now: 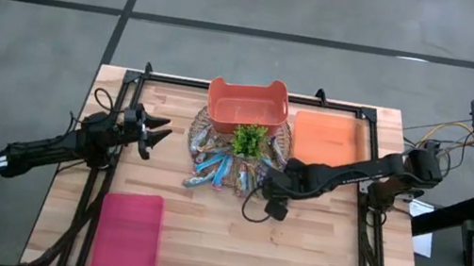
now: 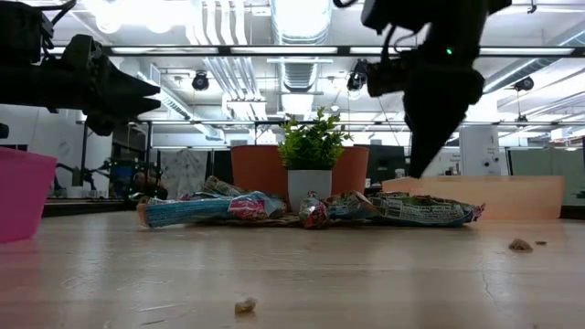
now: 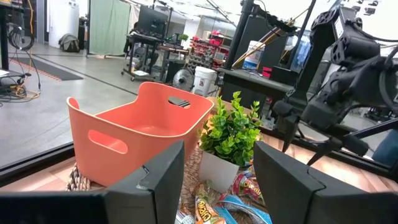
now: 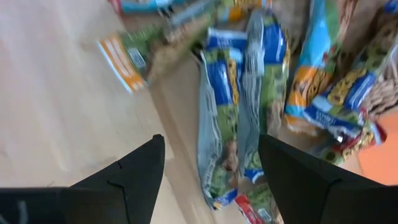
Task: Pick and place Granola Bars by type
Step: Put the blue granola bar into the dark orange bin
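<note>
A pile of granola bars [image 1: 220,169] in blue and blue-green shiny wrappers lies on a round woven mat [image 1: 202,128] and spills onto the wood on its near side. My right gripper [image 4: 211,140] hangs open above the pile's right end, pointing steeply down, with a blue-green bar [image 4: 233,124] below the gap between its fingers. In the low view that right gripper [image 2: 422,160] stands clear above the bars [image 2: 416,210]. My left gripper [image 1: 158,136] waits open and level, left of the mat.
A small potted plant [image 1: 250,141] stands mid-mat, with an orange basket [image 1: 246,106] behind it. An orange tray [image 1: 326,140] lies at the far right and a pink bin [image 1: 127,235] at the near left. Crumbs [image 2: 244,305] dot the near wood.
</note>
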Controlling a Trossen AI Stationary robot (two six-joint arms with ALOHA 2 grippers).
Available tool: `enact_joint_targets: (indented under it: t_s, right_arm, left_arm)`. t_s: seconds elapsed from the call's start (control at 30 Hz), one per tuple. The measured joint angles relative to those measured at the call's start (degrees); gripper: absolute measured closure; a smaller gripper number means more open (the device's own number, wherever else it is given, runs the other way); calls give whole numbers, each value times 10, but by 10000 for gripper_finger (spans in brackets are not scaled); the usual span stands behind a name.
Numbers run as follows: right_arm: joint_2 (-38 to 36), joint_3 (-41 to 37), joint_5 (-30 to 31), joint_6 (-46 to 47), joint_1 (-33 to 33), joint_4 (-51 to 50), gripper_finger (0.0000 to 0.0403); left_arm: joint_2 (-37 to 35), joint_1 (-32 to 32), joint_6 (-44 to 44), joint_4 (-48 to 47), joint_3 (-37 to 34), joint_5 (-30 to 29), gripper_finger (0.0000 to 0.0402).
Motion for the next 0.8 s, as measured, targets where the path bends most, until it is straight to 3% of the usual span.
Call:
enact_joint_targets:
  t_s: [0.8]
  right_arm:
    - [8, -90, -4, 1, -16, 115, 175]
  left_arm:
    - [0, 0, 0, 0, 0, 0, 228]
